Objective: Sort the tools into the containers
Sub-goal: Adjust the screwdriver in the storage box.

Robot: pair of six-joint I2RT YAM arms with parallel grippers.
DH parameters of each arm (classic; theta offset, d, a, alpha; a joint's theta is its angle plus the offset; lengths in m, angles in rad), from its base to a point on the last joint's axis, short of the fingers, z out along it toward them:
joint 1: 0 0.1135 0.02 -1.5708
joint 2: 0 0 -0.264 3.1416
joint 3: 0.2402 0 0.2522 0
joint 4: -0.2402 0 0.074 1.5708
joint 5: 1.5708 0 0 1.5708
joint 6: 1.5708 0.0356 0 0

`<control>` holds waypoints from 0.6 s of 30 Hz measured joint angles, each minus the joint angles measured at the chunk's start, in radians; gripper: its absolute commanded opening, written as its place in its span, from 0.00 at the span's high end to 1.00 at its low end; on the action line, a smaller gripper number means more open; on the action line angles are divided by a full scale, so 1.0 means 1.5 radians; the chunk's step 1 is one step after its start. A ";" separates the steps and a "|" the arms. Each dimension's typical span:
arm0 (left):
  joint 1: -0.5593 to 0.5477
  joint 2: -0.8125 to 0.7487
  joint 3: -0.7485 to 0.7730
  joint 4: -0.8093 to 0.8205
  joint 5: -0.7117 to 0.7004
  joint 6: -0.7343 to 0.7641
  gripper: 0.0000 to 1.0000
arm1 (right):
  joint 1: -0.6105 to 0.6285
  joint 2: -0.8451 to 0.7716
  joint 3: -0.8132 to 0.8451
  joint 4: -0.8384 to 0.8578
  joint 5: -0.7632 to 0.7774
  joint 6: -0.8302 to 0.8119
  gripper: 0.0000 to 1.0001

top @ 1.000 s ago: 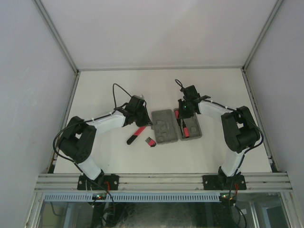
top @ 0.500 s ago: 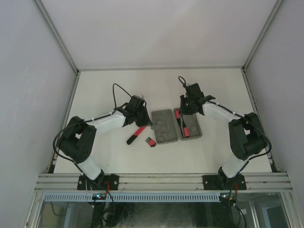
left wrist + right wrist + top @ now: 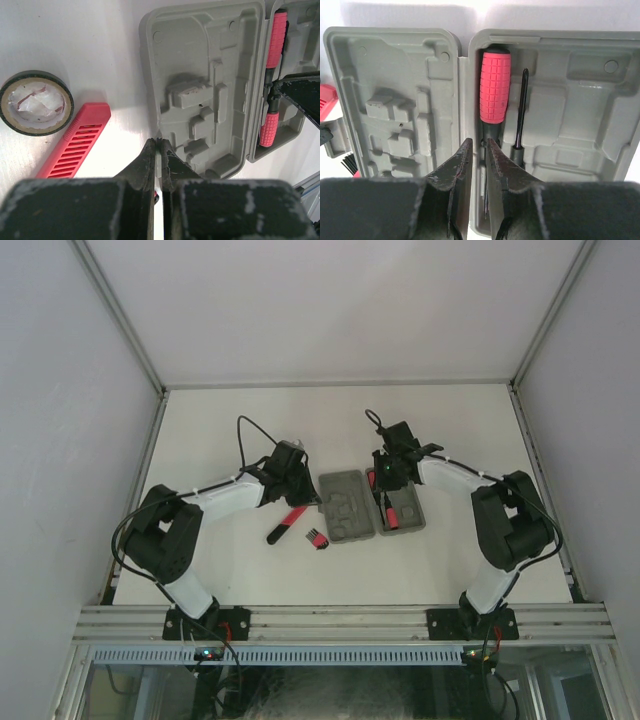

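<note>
From above I see the grey case [image 3: 345, 502] lying open mid-table, with a red-black tool [image 3: 287, 524] and a hex key set [image 3: 316, 537] loose just left of it.

Left wrist: the left gripper [image 3: 157, 143] is pinched shut at the case's left rim, where a nudge could slide the case.

Right wrist: the right gripper [image 3: 479, 146] stands a slit apart astride the red-handled screwdriver [image 3: 495, 90], which sits in the right half. I can't tell whether it grips. Lifting while clamped would drag the screwdriver out.
</note>
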 measured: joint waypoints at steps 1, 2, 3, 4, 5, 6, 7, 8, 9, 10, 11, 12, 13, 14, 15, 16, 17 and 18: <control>0.000 0.000 0.000 0.000 0.000 0.000 1.00 | 0.001 0.002 0.000 -0.001 0.000 0.000 0.84; 0.000 0.000 0.000 0.000 0.000 0.000 1.00 | 0.001 0.003 0.000 -0.002 0.001 0.000 0.85; 0.000 0.000 0.000 0.000 0.000 0.000 1.00 | 0.001 0.004 0.000 -0.002 0.001 0.000 0.85; 0.000 0.000 0.000 0.000 0.000 0.000 1.00 | 0.001 0.005 0.000 -0.003 0.001 0.000 0.85; 0.000 0.000 0.000 0.000 0.000 0.000 1.00 | 0.001 0.005 0.000 -0.002 0.001 0.000 0.85; 0.000 0.000 0.000 0.000 0.000 0.000 1.00 | 0.001 0.005 0.000 -0.002 0.001 0.000 0.86; 0.000 0.000 0.000 0.000 0.000 0.000 1.00 | 0.001 0.005 0.000 -0.002 0.002 0.000 0.86; 0.000 0.000 0.000 0.000 0.000 0.000 1.00 | 0.001 0.006 0.000 -0.003 0.003 0.000 0.86; 0.000 0.000 0.000 0.000 0.000 0.000 1.00 | 0.001 0.008 0.000 -0.003 0.003 0.000 0.86; 0.000 0.000 0.000 0.000 0.000 0.000 1.00 | 0.001 0.010 0.000 -0.003 0.004 0.000 0.87; 0.000 0.000 0.000 0.000 0.000 0.000 1.00 | 0.001 0.012 0.000 -0.003 0.004 0.000 0.87; 0.000 0.000 0.000 0.000 0.000 0.000 1.00 | 0.001 0.015 0.000 -0.003 0.004 0.000 0.87; 0.000 0.000 0.000 0.000 0.000 0.000 1.00 | 0.001 0.018 0.000 -0.004 0.004 0.000 0.87; 0.000 0.000 0.000 0.000 0.000 0.000 1.00 | 0.001 0.020 0.000 -0.005 0.005 0.000 0.87; 0.000 0.000 0.000 0.000 0.000 0.000 1.00 | 0.001 0.021 0.000 -0.005 0.006 0.000 0.87; 0.000 0.000 0.000 0.000 0.000 0.000 1.00 | 0.001 0.021 0.001 -0.005 0.006 0.000 0.87; 0.000 0.000 0.000 0.000 0.000 0.000 1.00 | 0.001 0.021 0.001 -0.005 0.006 0.000 0.87; 0.000 0.000 0.000 0.000 0.000 0.000 1.00 | 0.001 0.022 0.001 -0.006 0.006 0.000 0.87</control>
